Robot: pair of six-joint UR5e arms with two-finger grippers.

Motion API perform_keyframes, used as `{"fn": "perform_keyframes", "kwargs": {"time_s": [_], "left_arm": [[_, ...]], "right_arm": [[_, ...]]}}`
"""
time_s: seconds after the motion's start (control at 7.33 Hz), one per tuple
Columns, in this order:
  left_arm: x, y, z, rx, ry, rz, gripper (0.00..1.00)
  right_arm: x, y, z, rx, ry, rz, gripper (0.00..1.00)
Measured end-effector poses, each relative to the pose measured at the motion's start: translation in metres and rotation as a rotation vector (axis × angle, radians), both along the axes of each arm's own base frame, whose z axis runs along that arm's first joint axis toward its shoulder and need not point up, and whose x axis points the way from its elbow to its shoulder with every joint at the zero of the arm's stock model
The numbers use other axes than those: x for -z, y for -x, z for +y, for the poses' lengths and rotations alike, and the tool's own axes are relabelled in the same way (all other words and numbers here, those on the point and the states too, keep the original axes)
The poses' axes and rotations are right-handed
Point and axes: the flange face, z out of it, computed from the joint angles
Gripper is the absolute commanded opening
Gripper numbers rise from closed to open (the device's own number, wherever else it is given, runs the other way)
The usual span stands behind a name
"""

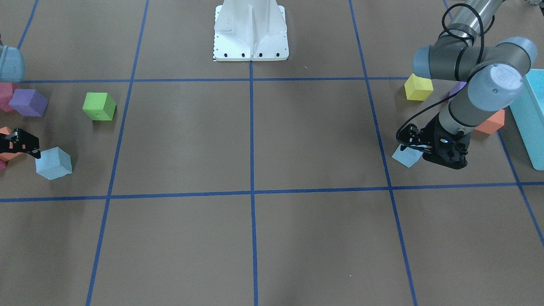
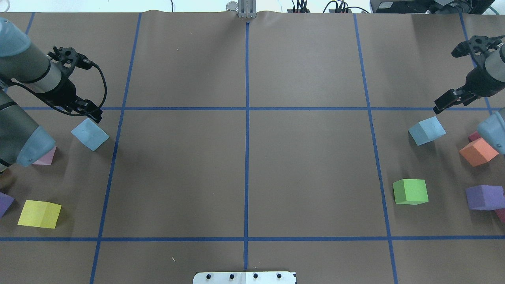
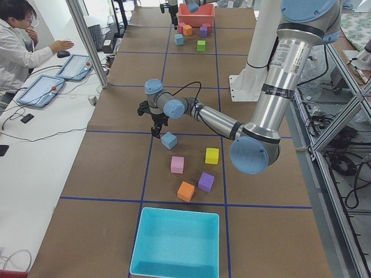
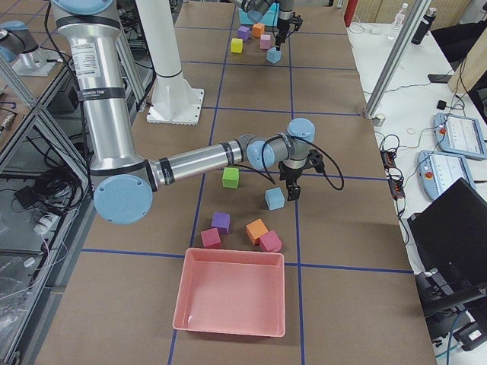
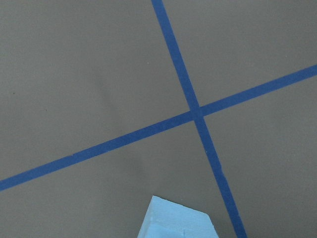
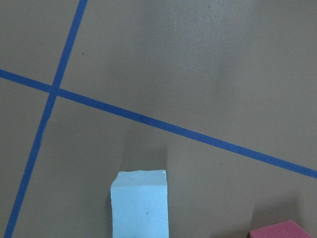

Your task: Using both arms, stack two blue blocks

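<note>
The left pincer (image 2: 92,114) is hanging close by the left-side blue block (image 2: 90,134), and the right pincer (image 2: 440,107) is hanging close by the right-side blue block (image 2: 427,130). I cannot tell either pincer's width. Both pale sky-blue foam cubes are sitting askew on the tabletop (image 2: 307,165). The arm label (image 3: 282,55) is showing print too small to read. Only the side views are showing the pink bin (image 4: 228,293).

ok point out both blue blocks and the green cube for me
left blue block (image 2: 90,134), overhead exterior view, middle of its upper face
right blue block (image 2: 427,130), overhead exterior view, centre of the cube
green cube (image 2: 409,192), overhead exterior view, middle of its broad face
</note>
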Motion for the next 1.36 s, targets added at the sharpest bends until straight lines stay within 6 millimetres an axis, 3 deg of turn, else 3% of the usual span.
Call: {"fn": "perform_keyframes", "kwargs": {"time_s": [0.95,1.36], "left_arm": [[-0.011,-0.004,-0.001,-0.033,-0.014,-0.015,0.97],[-0.009,-0.005,-0.001,-0.034,-0.012,-0.009,0.97]], "right_arm": [[-0.020,0.042,0.017,0.030,0.003,0.016,1.00],[-0.044,0.055,0.024,0.031,-0.015,0.021,1.00]]}}
